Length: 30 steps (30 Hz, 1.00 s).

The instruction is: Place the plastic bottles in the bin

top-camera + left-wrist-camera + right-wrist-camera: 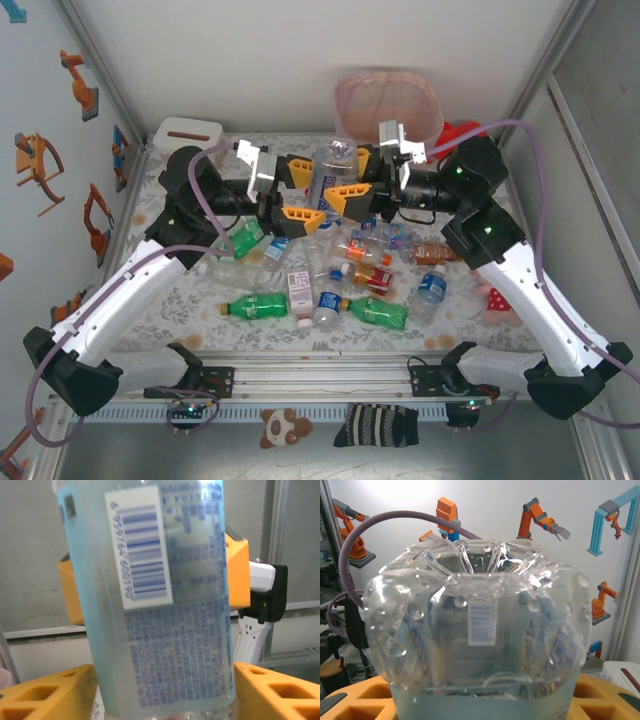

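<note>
Finds the clear bottle (328, 175) roughly upright above the surface (200, 297), with the left pincer (305, 192) at 9 o'clock and the right pincer (350, 180) at 3. Looks clamped by the right; cannot tell for the left. Places the bin (392, 100) at 1 o'clock, nearer the right arm

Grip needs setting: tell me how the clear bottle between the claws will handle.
The clear bottle shows no liquid through its base, so probably light. Thin see-through walls may buckle under a hard squeeze. Its smooth round body could slip.
</note>
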Each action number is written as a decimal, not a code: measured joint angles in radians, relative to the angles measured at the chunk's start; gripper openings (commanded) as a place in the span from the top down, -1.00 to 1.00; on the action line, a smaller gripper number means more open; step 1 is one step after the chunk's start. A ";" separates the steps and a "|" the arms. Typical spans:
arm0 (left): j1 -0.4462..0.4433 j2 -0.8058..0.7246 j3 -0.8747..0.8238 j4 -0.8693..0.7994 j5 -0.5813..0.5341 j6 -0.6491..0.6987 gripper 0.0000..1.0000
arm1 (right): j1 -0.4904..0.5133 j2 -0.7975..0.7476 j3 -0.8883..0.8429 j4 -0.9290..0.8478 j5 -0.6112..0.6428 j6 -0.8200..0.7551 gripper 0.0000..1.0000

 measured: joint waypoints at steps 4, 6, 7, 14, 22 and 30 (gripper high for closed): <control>0.000 -0.051 -0.025 -0.049 -0.088 0.040 -0.82 | 0.003 -0.001 0.033 -0.060 0.091 -0.016 0.11; 0.000 -0.087 -0.036 -0.089 -0.151 0.064 -0.94 | 0.003 -0.003 0.068 -0.103 0.163 -0.040 0.11; 0.002 -0.108 -0.041 -0.116 -0.197 0.072 -0.99 | 0.003 -0.003 0.095 -0.130 0.209 -0.058 0.11; 0.055 -0.187 -0.041 -0.307 -0.505 0.087 -0.93 | -0.057 0.034 0.259 -0.240 0.484 -0.135 0.15; 0.204 -0.272 -0.100 -0.438 -0.650 0.055 -0.93 | -0.227 0.251 0.450 -0.318 0.726 -0.101 0.39; 0.237 -0.273 -0.105 -0.534 -0.746 0.019 -0.93 | -0.329 0.556 0.679 -0.461 0.854 -0.052 0.45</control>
